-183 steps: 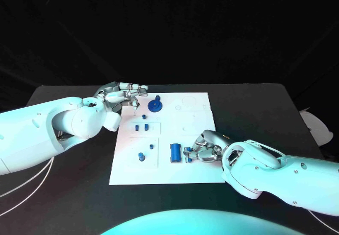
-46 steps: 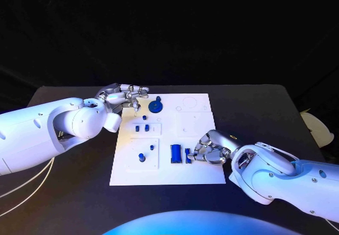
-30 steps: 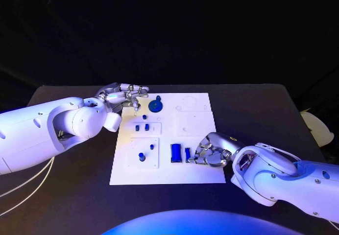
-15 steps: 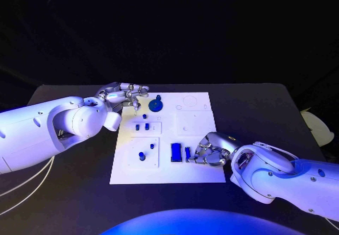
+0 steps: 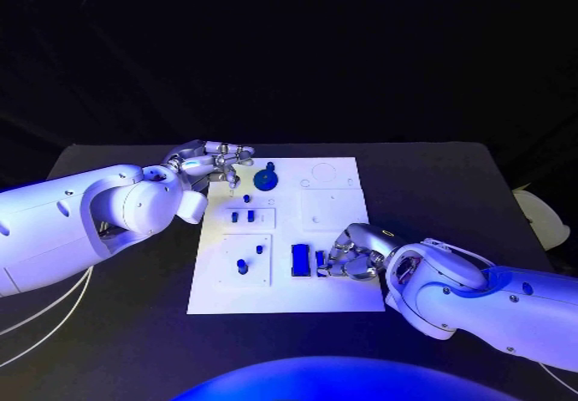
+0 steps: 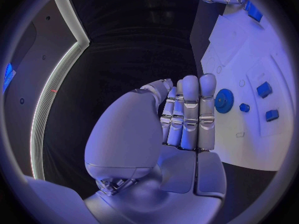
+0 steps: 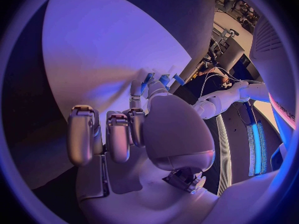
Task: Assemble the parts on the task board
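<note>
Right hand [image 5: 353,259] sits centre-right of frame on the white task board [image 5: 343,296], fingers curled onto the small narrow blue block [image 5: 321,260]. The long blue rectangular bar [image 5: 299,260] lies just left of it, long axis vertical. Left hand [image 5: 215,160], upper left, is much farther; fingers together, empty.

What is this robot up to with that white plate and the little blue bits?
It is fitting small blue parts into a white task board. The right robot hand is working a small blue piece beside a larger blue block. The left robot hand hovers at the board's far corner, near a blue gear, holding nothing.
</note>
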